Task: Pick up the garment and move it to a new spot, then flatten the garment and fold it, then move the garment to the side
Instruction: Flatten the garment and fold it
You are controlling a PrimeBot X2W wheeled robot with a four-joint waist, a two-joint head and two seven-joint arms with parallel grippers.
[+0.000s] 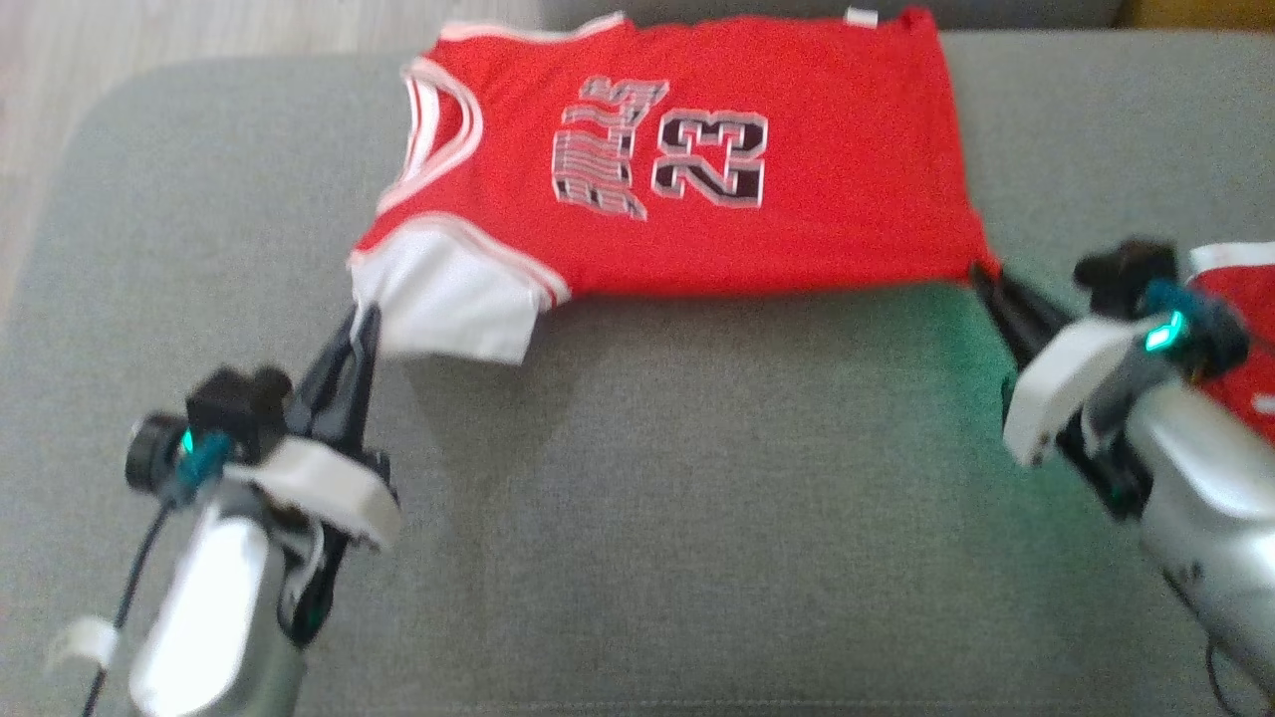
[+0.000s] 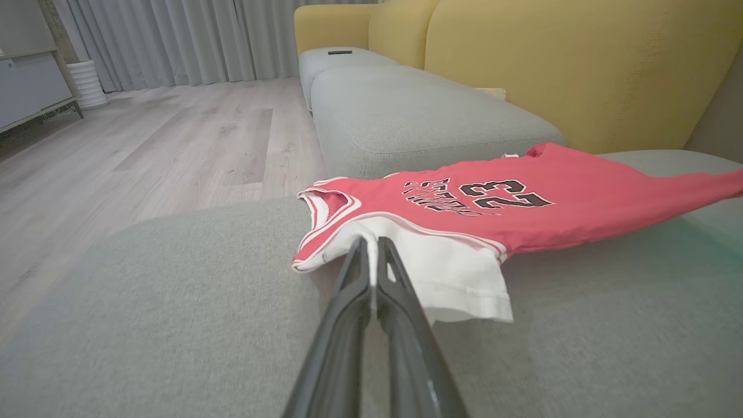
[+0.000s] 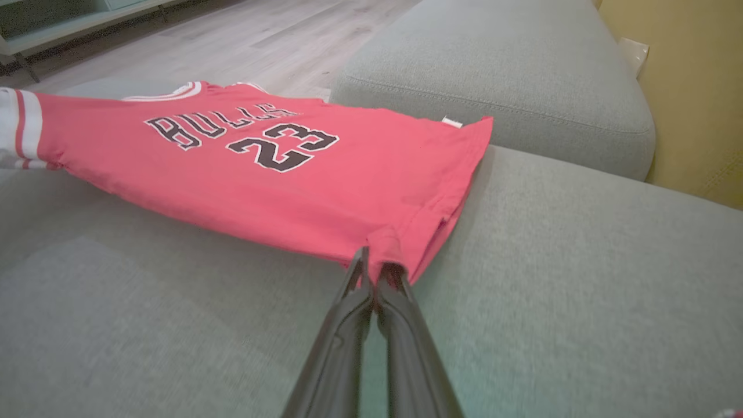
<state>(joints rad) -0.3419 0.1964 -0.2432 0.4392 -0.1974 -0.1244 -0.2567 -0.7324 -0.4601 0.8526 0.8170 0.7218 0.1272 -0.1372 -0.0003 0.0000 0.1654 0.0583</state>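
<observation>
Shows a red jersey [image 1: 697, 199] stretched over a grey seat cushion [image 1: 697, 518], printed side up, "BULLS 23" legible. Runs its long axis left to right across the head view: neck opening and white sleeve [image 1: 448, 299] toward the robot's left, hem toward the right. Rests along its far edge at the back of the cushion; hangs raised along the near edge, with shadow on the upholstery beneath. Is pinched at both near corners. Finds the left gripper [image 1: 361, 321] clamped narrow on the white sleeve, the right gripper [image 1: 981, 274] closed likewise on the near hem corner, red cloth bunched between its tips. Beyond: a second grey cushion [image 3: 493, 75] just beside the first, a yellow backrest [image 2: 580, 69], pale wooden floor [image 2: 145, 145], grey curtains [image 2: 174, 35]. Near the right forearm, another piece of red cloth [image 1: 1240, 329], too cropped to identify.
</observation>
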